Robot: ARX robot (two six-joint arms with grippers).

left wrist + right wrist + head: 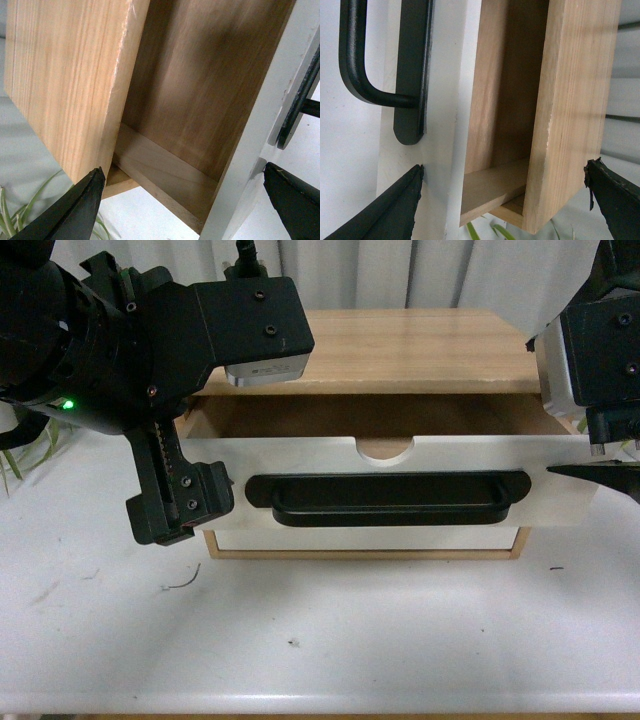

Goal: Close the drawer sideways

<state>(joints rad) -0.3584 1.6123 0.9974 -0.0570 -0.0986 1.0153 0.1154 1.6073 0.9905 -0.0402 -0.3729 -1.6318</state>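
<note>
Box [400, 350]: on the table [320, 640], toward the back.
Drawer [300, 455]: sticks out of the box, toward the front.
Left gripper [185, 200]: at the drawer's left end.
Right gripper [502, 200]: at the drawer's right end.
Plant [15, 465]: left of the box.

**A robot test bench**

You are looking at a staged setup: a plain white table [320, 640], a pale curtain [400, 270] hung as backdrop, and one small wooden cabinet [420, 350] with its drawer [300, 455] standing near some greenery as a prop.
</note>
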